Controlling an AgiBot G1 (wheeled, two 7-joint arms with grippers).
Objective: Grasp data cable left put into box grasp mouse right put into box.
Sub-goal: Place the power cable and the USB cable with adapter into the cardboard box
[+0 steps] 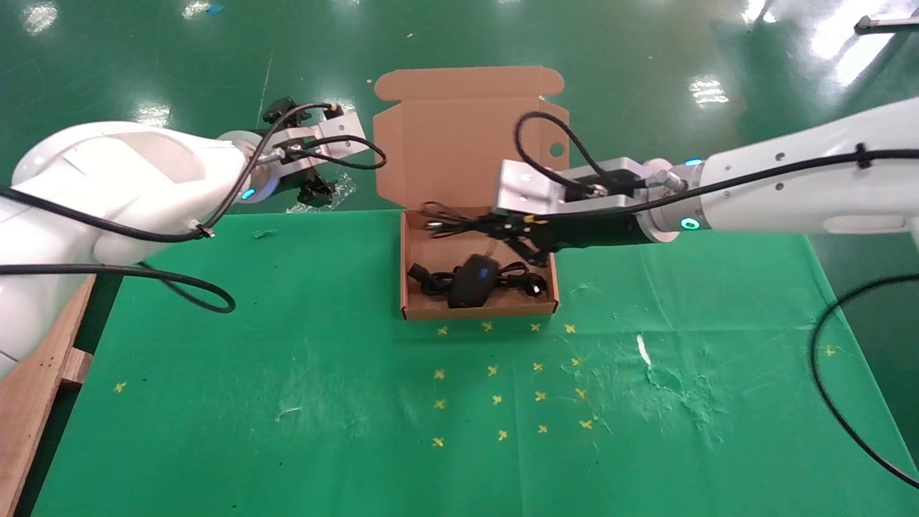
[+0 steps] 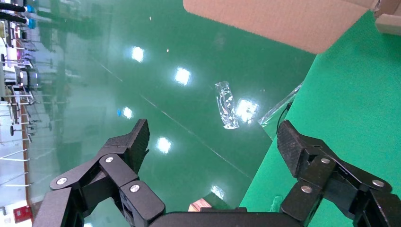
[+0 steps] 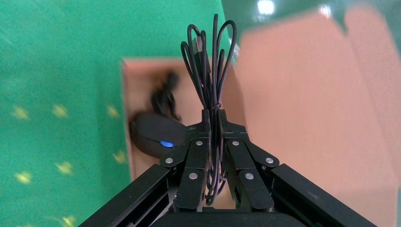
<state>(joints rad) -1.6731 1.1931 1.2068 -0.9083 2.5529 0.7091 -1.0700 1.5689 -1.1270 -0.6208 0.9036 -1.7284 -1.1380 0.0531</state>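
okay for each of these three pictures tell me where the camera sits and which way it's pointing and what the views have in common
Head view: on the robot's head, looking forward and down at the green table; both arms show, the right gripper over the box.
Left wrist view: on the left wrist, past the open left gripper toward the floor off the table's edge.
Right wrist view: on the right wrist, down at the box, right gripper shut on the mouse cord.
Shared: head and right wrist views both show the mouse in the box.
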